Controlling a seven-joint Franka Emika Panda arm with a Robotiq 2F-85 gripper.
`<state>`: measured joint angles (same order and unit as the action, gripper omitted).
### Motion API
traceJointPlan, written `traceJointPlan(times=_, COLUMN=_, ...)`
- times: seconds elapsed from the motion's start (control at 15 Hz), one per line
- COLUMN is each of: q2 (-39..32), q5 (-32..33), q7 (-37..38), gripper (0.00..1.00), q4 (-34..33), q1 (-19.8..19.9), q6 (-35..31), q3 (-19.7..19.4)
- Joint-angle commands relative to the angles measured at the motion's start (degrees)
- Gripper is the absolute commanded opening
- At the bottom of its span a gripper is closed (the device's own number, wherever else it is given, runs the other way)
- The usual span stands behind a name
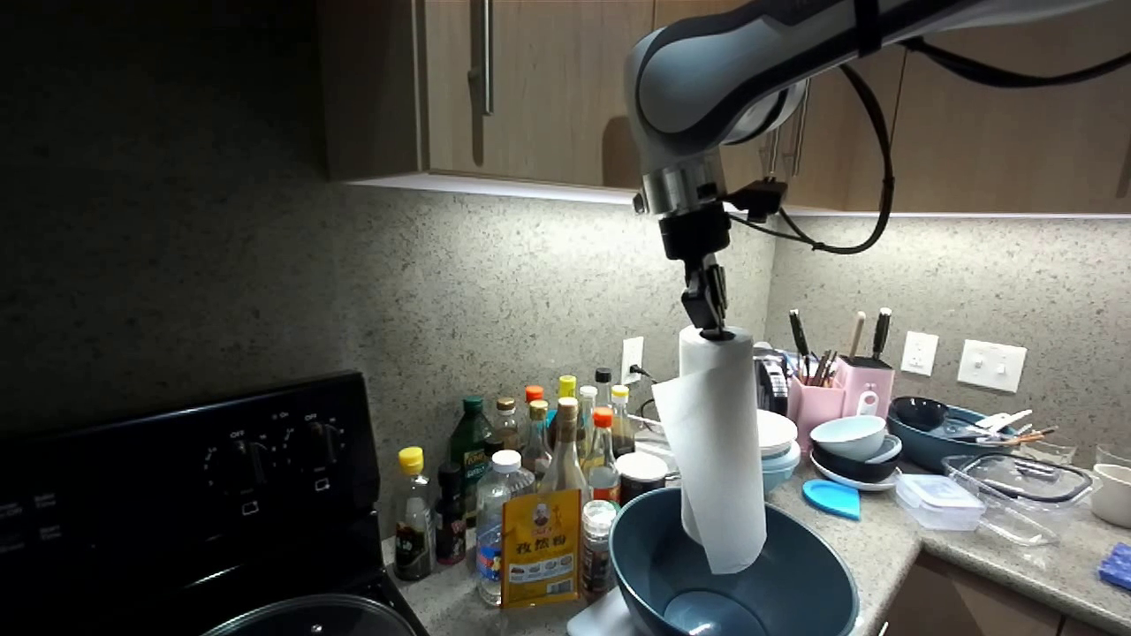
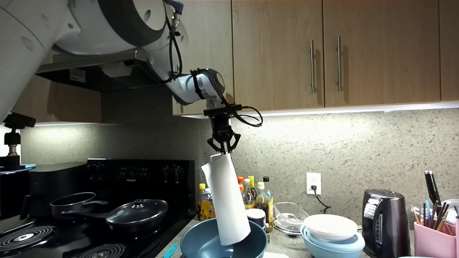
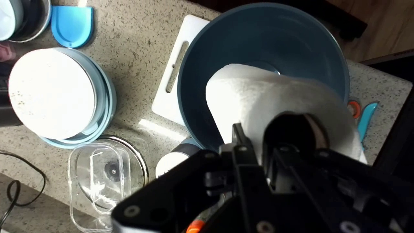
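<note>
One paper-towel roll [image 1: 723,450], top pinched by the end effector [image 2: 226,151], bottom over or inside the blue bowl [image 1: 800,570], seems mid-carry, next needing a steady hold

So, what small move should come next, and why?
I'd probably lift the end effector slightly before any sideways move: it grips the paper towel roll by its top end, and in both exterior views the lower end overlaps the blue bowl, risking a bump.
</note>
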<state>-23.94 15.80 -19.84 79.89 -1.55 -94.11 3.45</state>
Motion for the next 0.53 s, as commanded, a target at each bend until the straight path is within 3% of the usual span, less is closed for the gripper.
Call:
traceJointPlan(times=0.0, q2=2.2, q5=-1.6, q7=-1.6, gripper=0.03, q4=2.6, q1=0.6, q6=0.3, q3=0.0)
traceJointPlan(times=0.47, q2=2.1, q5=-2.1, q7=-1.9, gripper=0.03, q4=3.4, q1=0.8, q6=0.8, q3=0.0)
